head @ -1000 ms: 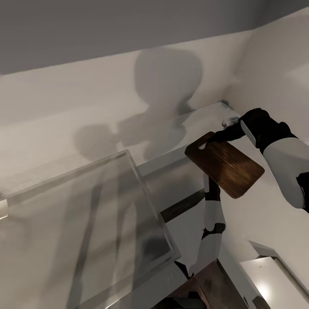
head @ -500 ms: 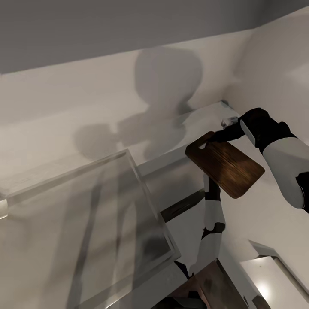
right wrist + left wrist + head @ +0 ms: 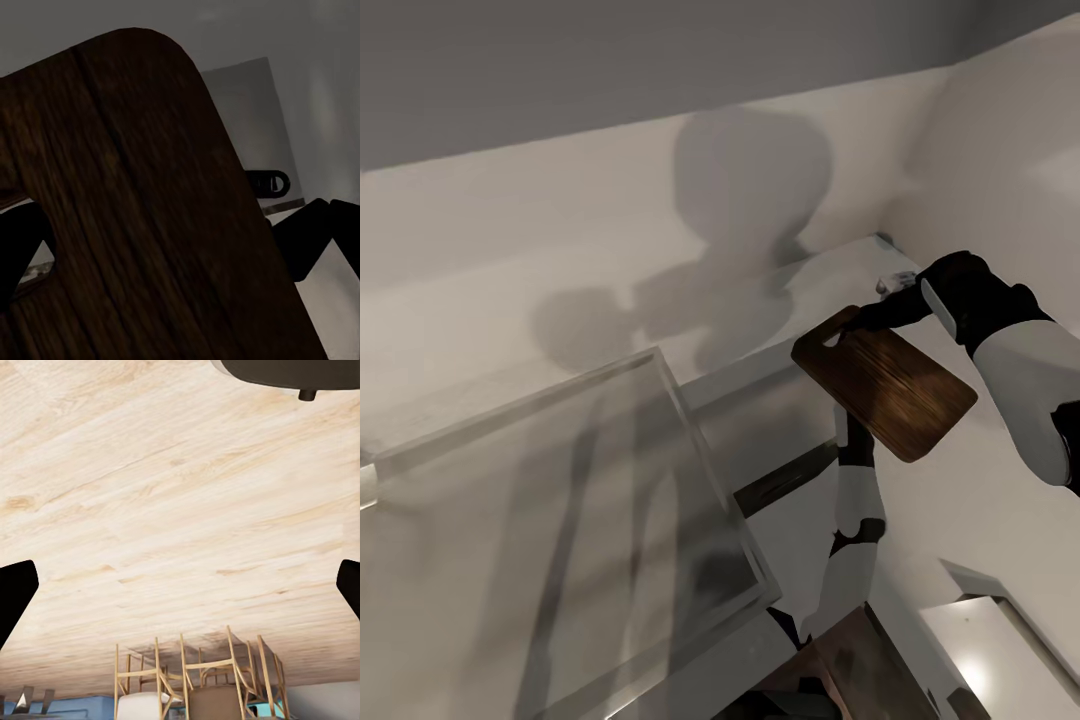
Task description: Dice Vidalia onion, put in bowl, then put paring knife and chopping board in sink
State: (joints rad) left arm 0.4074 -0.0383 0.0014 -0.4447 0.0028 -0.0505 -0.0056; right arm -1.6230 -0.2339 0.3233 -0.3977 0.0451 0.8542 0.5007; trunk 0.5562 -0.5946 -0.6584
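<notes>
The chopping board [image 3: 885, 390] hangs in the air, tilted, its long axis running from the slotted handle end away toward the robot's right side. The right end effector [image 3: 863, 320] is clamped on that handle end. The left end effector [image 3: 180, 585], fingers apart and holding nothing, faces the floor [image 3: 172, 502].

The chopping board [image 3: 887, 393] hangs in mid-air at the right of the head view, tilted, its slotted end toward the wall [image 3: 560, 250] behind. The right gripper [image 3: 872, 318] sits at that slotted end. Below the board the left arm [image 3: 853, 520] points downward. A glass panel [image 3: 560, 520] lies to the left, nearer the camera.
</notes>
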